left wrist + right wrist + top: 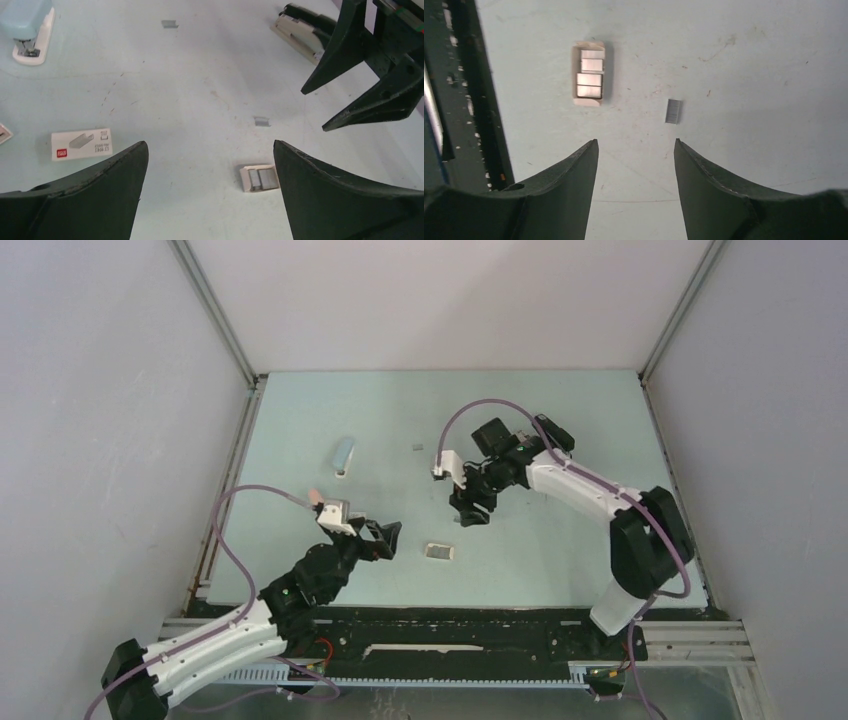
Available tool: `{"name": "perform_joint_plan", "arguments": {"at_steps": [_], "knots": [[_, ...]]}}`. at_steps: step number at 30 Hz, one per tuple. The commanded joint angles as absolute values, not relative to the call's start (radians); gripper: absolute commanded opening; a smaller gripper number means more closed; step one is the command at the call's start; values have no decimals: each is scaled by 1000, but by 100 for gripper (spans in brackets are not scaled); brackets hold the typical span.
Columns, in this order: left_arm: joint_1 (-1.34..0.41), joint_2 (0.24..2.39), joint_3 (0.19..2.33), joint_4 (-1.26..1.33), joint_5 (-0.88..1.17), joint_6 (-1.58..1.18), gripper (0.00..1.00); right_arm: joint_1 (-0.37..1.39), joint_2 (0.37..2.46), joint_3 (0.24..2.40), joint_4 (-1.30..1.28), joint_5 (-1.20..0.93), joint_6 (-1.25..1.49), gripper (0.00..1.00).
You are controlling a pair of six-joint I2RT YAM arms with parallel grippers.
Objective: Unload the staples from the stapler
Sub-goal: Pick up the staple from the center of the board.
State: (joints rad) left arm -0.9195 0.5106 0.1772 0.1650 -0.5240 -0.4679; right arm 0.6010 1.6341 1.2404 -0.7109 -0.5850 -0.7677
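A short silver-grey strip of staples (673, 111) lies on the table just ahead of my right gripper (636, 142), which is open and empty above the surface. The strip also shows in the left wrist view (261, 121). A second strip (170, 23) lies farther back, also seen from above (417, 447). A light-blue stapler (343, 454) lies closed at the back left. A black-and-cream stapler (300, 30) lies behind the right gripper (470, 512). My left gripper (210, 145) is open and empty, high over the table (388, 538).
A small white tray holding staple blocks (589, 75) (438, 552) lies between the grippers. A white labelled box lid (81, 144) lies to the left. A black rail (474, 100) runs along the near table edge. Walls enclose the light-blue table.
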Motion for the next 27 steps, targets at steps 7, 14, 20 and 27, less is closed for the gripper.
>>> {"name": "perform_joint_plan", "arguments": {"at_steps": [7, 14, 20, 27], "knots": [[-913, 489, 68, 318, -606, -461, 100, 660, 1830, 1364, -706, -327, -700, 66], [-914, 507, 58, 336, -617, -475, 100, 679, 1895, 1367, -678, -292, -688, 66], [-913, 545, 64, 340, -620, -498, 100, 691, 1921, 1368, -665, -283, -695, 66], [-912, 542, 62, 340, -621, -504, 100, 703, 1958, 1381, -654, -257, -697, 63]]}}
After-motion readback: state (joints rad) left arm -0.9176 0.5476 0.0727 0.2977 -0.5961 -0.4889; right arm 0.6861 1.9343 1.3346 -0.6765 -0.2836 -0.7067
